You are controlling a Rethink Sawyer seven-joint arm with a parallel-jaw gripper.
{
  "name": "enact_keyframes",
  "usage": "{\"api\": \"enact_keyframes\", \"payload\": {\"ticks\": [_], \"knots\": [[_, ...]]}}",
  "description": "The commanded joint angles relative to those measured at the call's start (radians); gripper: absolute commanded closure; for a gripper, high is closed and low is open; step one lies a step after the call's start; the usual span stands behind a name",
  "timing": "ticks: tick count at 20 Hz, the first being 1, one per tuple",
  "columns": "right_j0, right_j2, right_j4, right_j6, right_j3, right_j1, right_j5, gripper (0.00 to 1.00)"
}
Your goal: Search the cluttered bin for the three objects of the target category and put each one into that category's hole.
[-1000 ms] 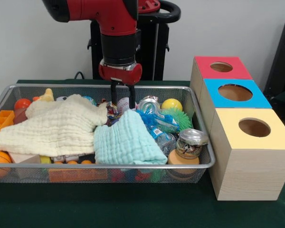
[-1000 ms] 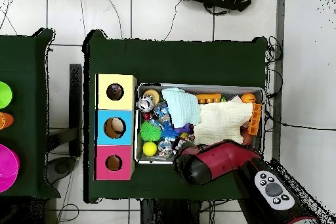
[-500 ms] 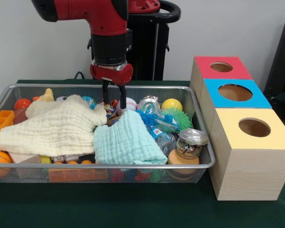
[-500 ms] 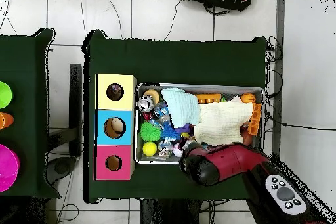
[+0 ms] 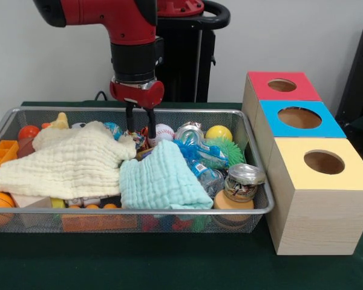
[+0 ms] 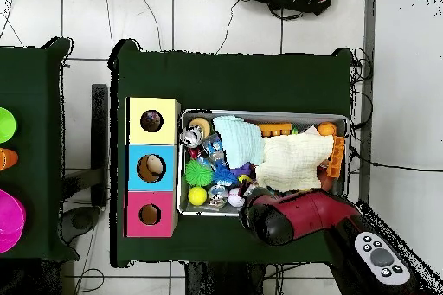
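gripper [image 5: 140, 123] is hanging with jaws wide open and empty at upper centre, just left of the baseball [image 5: 164, 132] in the wire bin [image 5: 254, 208]; closing here is risking snagging the cream cloth [image 5: 66, 163] beside it.

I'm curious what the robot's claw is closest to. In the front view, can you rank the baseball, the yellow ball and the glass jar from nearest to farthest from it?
1. Baseball: just right of the gripper, at the basket's back.
2. Yellow ball: farther right, back corner.
3. Glass jar: farthest, front right corner.
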Motion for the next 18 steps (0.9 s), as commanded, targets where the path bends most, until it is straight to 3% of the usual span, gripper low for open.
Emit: {"api": "enact_keyframes", "payload": {"ticks": [1,3,4,18], "knots": [[0.028,0.038,-0.050,-0.111,-0.056,0.023,-0.025,0.00],[0.031,0.037,-0.052,-0.111,-0.055,0.021,-0.028,0.00],[0.028,0.040,-0.045,-0.114,-0.053,0.022,-0.021,1.00],[0.002,0.064,-0.029,-0.134,-0.045,0.031,-0.014,1.00]]}}
